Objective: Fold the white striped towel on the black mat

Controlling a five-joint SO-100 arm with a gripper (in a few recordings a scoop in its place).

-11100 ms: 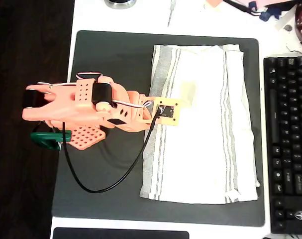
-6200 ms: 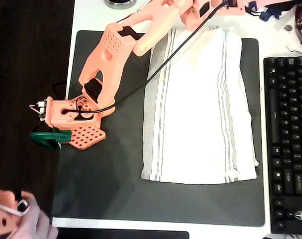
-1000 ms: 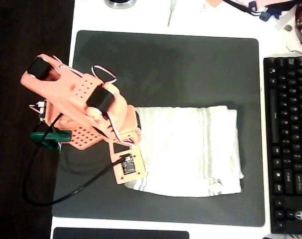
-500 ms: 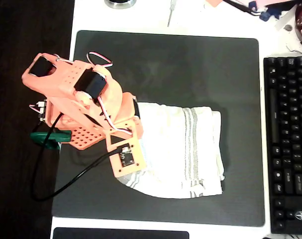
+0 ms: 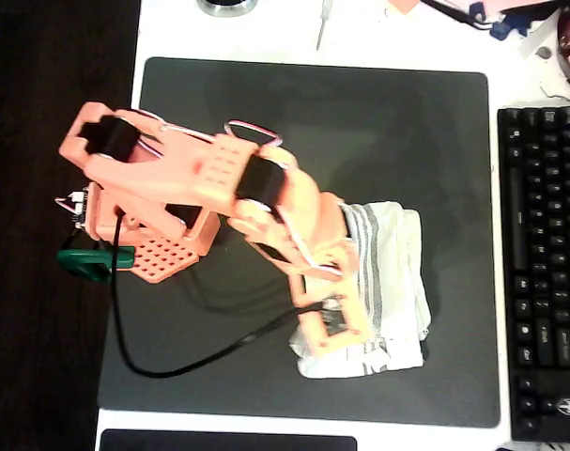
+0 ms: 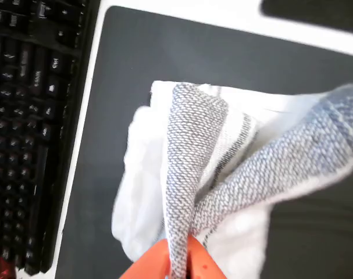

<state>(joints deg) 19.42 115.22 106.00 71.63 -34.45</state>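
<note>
Now we have the towel (image 6: 182, 192) pinched by its grey-striped edge in the closed jaws (wrist view), lifted so the layer drapes over the rest. Seen from overhead, the towel (image 5: 392, 282) lies bunched on the mat (image 5: 219, 357), near the keyboard (image 5: 543, 272). Holding one edge lets us carry it across for another fold.

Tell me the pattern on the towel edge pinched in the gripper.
White towel with grey woven stripes, clearest in the wrist view.
</note>
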